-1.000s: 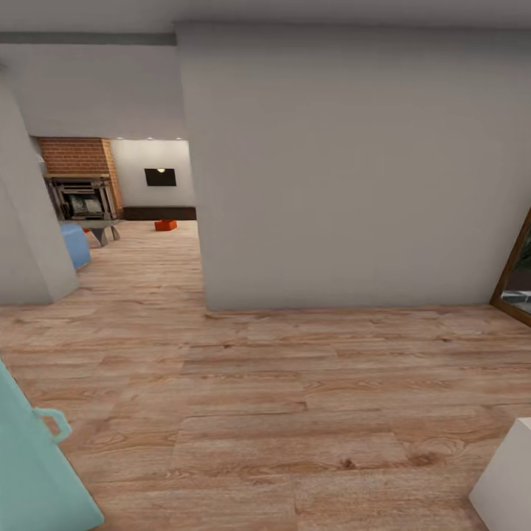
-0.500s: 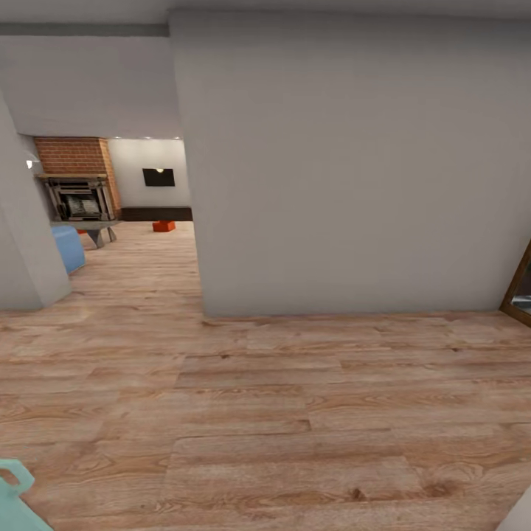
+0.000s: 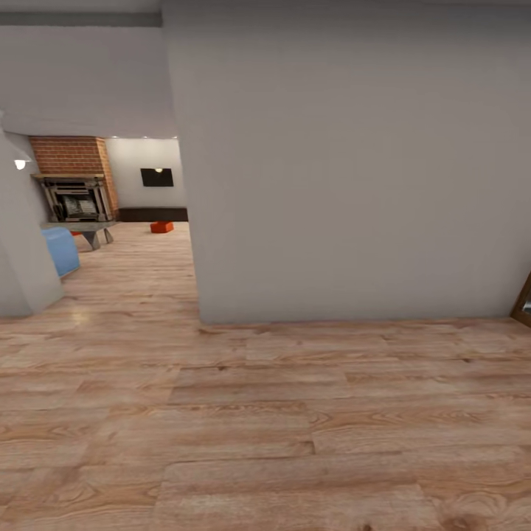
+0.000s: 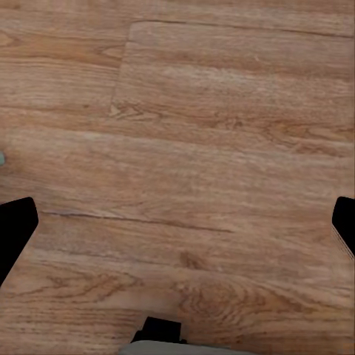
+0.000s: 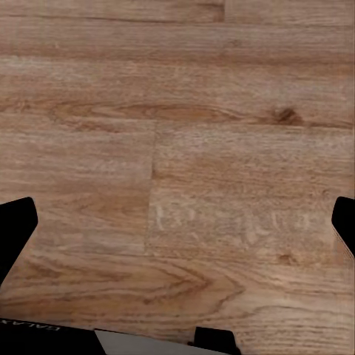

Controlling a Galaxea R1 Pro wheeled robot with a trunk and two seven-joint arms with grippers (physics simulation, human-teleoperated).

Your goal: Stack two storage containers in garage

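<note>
— Wood plank floor (image 3: 295, 413) up close?
— Yes, under both tools: left tool (image 4: 177, 222) and right tool (image 5: 177, 222) spread wide, holding nothing (only dark fingertips (image 4: 15, 233) at the edges).
— Beyond?
— Grey wall (image 3: 354, 162), then the living room's blue sofa (image 3: 60, 251) and brick fireplace (image 3: 74, 181); one storage container (image 3: 161, 227) on the far floor.

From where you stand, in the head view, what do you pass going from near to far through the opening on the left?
Wood plank floor → blue sofa → orange-red storage container → dark wall panel on the far wall.
</note>
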